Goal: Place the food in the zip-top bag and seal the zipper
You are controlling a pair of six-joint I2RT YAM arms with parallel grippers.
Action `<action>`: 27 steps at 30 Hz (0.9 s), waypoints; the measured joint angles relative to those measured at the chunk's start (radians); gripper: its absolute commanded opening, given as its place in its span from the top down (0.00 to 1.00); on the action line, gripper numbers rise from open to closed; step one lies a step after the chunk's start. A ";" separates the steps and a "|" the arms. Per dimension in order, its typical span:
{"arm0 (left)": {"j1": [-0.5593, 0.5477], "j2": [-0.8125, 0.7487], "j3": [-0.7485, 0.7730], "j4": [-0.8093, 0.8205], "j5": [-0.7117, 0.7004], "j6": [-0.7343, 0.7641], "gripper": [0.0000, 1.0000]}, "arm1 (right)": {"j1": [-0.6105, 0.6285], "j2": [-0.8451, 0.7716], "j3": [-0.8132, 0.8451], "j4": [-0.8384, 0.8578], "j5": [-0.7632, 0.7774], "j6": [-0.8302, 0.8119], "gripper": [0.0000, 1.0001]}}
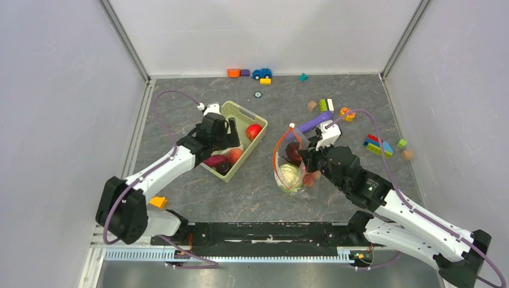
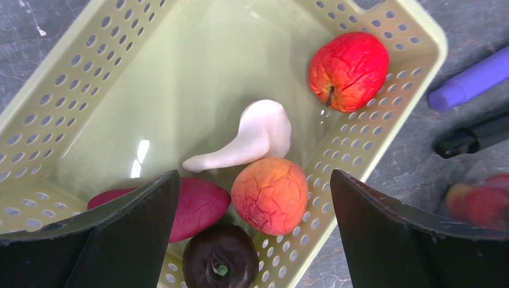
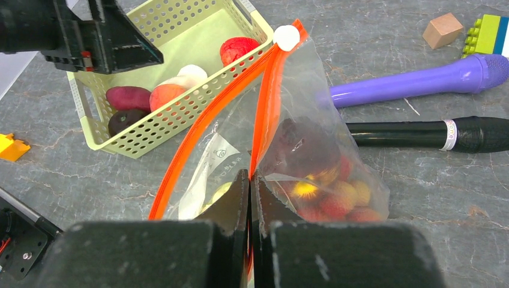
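The zip-top bag [image 3: 312, 156] lies on the table just ahead of the right gripper [image 3: 250, 180]. The gripper's two fingers are pressed together on the orange-red zipper [image 3: 264, 102] at the bag's near edge. From that pinch the strip splits into two lines running away to a white end tab, so the mouth gapes. Inside the crinkly clear plastic sit a green cabbage [image 1: 289, 175], a dark purple piece [image 3: 303, 147] and red-yellow fruit. The right arm reaches forward and inward, its wrist low over the bag.

The left arm stretches forward, and the left gripper [image 2: 253, 180] hangs over a light-green slotted basket [image 2: 90, 66] with its fingers spread wide, holding nothing. Below them lie a peach apple [image 2: 270, 195], a white mushroom piece [image 2: 255, 135], a magenta piece [image 2: 195, 207] and a dark plum-like piece [image 2: 219, 264]. A wrinkled red apple [image 2: 348, 71] sits beyond in the far corner.

The table [image 1: 240, 192] is grey and marbled, fenced by pale walls. A purple stick [image 3: 420, 78] and a black stick [image 3: 420, 133] lie right of the bag, with coloured blocks [image 1: 375, 145] scattered beyond.
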 measured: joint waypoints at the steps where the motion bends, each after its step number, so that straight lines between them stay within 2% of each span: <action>1: 0.001 0.019 0.005 0.001 0.003 0.000 0.00 | 0.000 0.000 0.000 0.000 0.000 0.000 1.00; 10: 0.002 0.185 0.076 0.000 0.018 0.001 0.00 | -0.006 -0.001 -0.001 0.000 0.000 0.000 1.00; 14: 0.003 0.238 0.105 0.001 0.069 0.003 0.01 | -0.006 -0.004 -0.003 0.000 0.000 0.000 1.00; 27: 0.003 0.343 0.124 -0.010 0.131 0.005 0.19 | -0.011 -0.010 -0.010 0.000 0.001 0.001 1.00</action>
